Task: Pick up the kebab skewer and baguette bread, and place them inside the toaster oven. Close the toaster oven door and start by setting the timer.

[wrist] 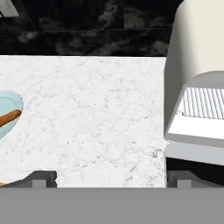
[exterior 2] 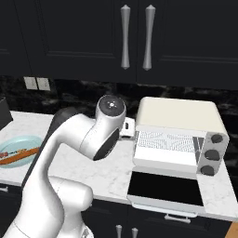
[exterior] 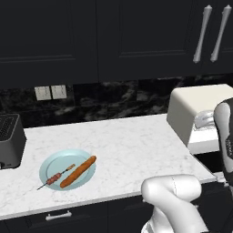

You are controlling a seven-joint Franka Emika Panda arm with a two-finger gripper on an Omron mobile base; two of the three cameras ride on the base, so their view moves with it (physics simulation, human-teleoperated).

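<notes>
The baguette bread (exterior: 78, 171) lies on a pale blue plate (exterior: 50, 163) at the counter's left. The kebab skewer (exterior: 57, 177) lies beside it on the same plate. The cream-white toaster oven (exterior 2: 179, 114) stands at the right. Its dark glass door (exterior 2: 165, 187) is folded down flat, and the wire rack (exterior 2: 165, 139) shows inside. My gripper (wrist: 113, 180) hovers over bare marble between plate and oven. It is open, its fingertips (wrist: 43, 178) are wide apart, and nothing is between them. In the hand view one end of the baguette (wrist: 8, 118) shows at the left edge.
A black slot toaster (exterior: 9, 139) stands at the counter's far left. Three dark knobs (exterior 2: 211, 155) run down the oven's right front. Wall outlets (exterior: 50, 92) sit on the dark backsplash. Dark cabinets with pale handles (exterior 2: 125, 37) hang above.
</notes>
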